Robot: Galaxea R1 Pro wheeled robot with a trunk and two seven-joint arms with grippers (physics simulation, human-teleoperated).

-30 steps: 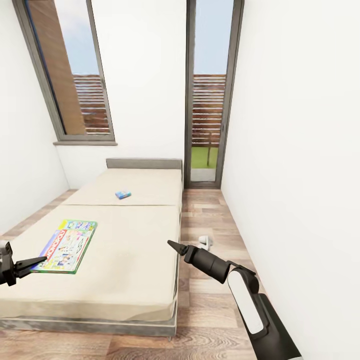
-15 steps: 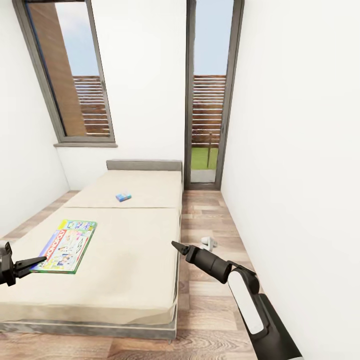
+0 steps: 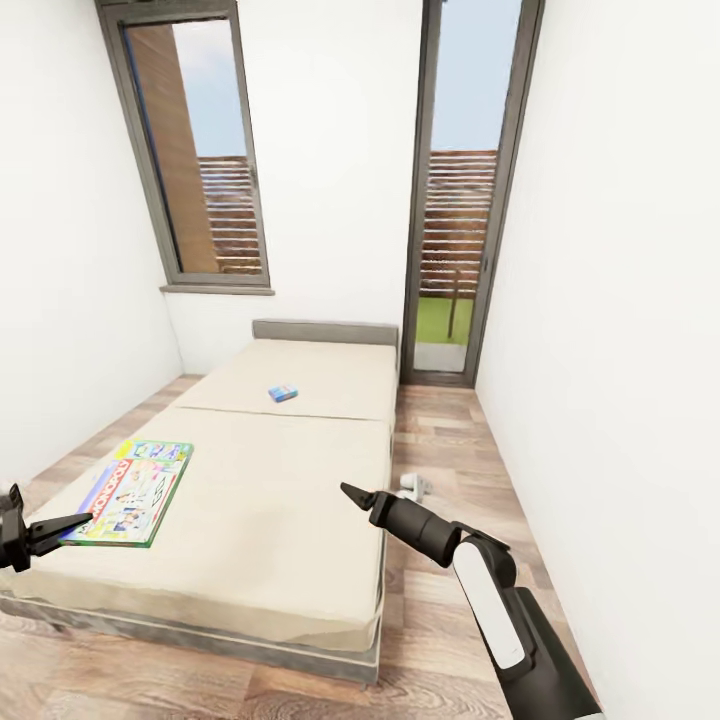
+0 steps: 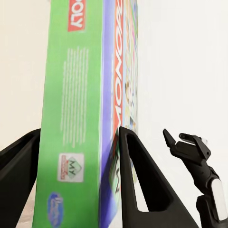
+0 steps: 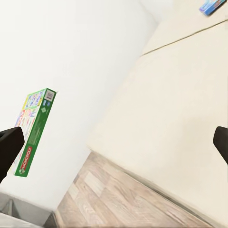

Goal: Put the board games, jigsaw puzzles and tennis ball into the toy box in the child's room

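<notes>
The large green-edged board game (image 3: 135,490) hangs level over the left side of the bed (image 3: 280,500), with my left gripper (image 3: 80,520) shut on its near edge. In the left wrist view the box's green side (image 4: 76,109) sits between the two black fingers (image 4: 130,171). The small blue board game (image 3: 283,393) lies on the far half of the mattress, also seen in the right wrist view (image 5: 211,5). My right gripper (image 3: 346,490) hovers open over the bed's right edge, holding nothing. The table, toy box, puzzles and tennis ball are out of view.
A white wall runs close along the right, leaving a narrow strip of wood floor (image 3: 440,470) beside the bed. A small white object (image 3: 413,486) shows beside my right gripper. A window (image 3: 200,160) and a glass door (image 3: 465,200) stand behind the grey headboard (image 3: 325,331).
The whole view has shifted, so the camera has moved; the bed now sits further right and turned a little. The large board game has stayed with my left gripper.
</notes>
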